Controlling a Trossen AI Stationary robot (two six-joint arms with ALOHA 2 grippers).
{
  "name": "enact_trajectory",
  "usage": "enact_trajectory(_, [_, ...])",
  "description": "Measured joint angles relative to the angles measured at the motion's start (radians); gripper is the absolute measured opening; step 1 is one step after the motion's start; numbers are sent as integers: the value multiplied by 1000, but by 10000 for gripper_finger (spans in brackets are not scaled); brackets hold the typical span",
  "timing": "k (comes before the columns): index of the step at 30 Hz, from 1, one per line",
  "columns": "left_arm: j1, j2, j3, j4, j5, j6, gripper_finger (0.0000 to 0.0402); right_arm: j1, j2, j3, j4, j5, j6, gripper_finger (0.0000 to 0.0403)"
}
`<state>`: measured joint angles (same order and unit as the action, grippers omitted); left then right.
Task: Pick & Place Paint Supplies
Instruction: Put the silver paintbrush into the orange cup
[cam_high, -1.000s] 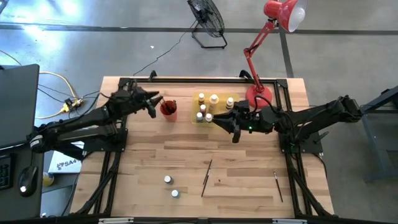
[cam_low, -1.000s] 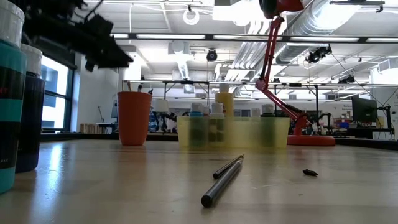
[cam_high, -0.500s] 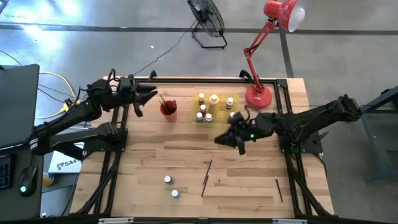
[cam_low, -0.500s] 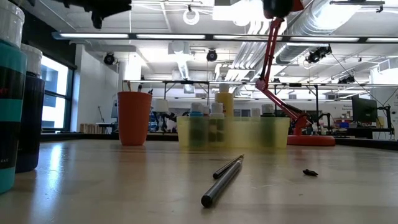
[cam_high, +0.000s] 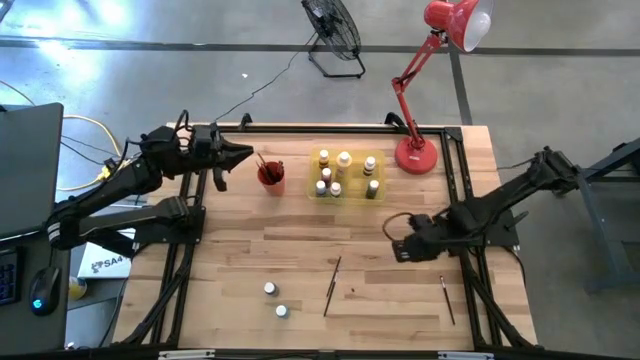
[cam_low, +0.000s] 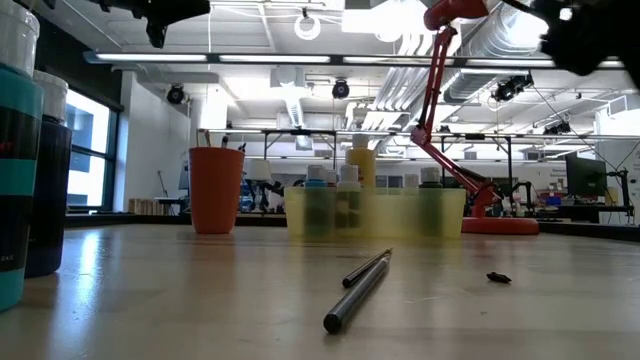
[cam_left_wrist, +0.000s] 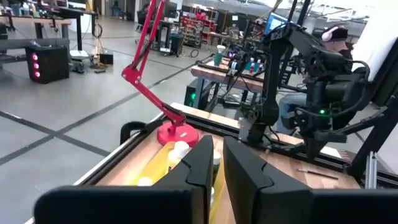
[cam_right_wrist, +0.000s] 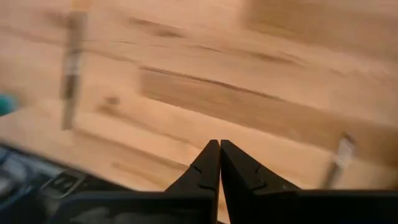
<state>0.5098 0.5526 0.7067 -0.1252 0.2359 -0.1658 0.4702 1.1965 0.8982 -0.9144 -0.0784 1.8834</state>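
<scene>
**A:** What do you see on your butcher-block table (cam_high: 250, 250), operator?

**B:** You have a flat, translucent yellow tray (cam_high: 347, 191) near the far edge, holding small bottles with pale caps (cam_high: 344, 159) standing upright. Beside it sits a tapered red cup (cam_high: 271, 177) with thin sticks leaning out of it. Two more tiny white-capped bottles (cam_high: 270, 289) stand well apart from the tray, near the front edge.

**A:** And the brushes?

**B:** Two slim dark paintbrushes lie flat at centre front, their long axes running front to back, slightly slanted. A third, shorter brush (cam_high: 447, 300) lies toward the right front, also running roughly front to back (in the low view the first two's round metal ends face the camera).

**A:** Your grippers?

**B:** Your right gripper (cam_high: 402, 247) hangs over bare wood between the centre brushes and the right one, fingers pressed together on nothing. Your left gripper (cam_high: 243, 154) is raised beside the cup, fingers nearly meeting, a narrow slit between them, empty.
</scene>
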Motion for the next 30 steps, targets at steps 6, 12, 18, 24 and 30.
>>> enact_trajectory(6, [0, 0, 0, -11, 2, -10, 33, 120, 0, -1, -115, 17, 250, 3])
enact_trajectory(12, [0, 0, 0, -10, 2, -22, 33, 227, 0, -134, -65, -78, 492, 2])
enact_trajectory(18, [0, 0, 0, -13, 2, -23, 33, 267, 13, -308, 175, -133, 539, 3])
enact_trajectory(24, [0, 1, 0, -13, 2, -23, 33, 256, 27, -336, 130, -168, 532, 3])
enact_trajectory(30, [0, 2, 0, -13, 0, -23, 33, 257, 29, -341, 126, -148, 472, 7])
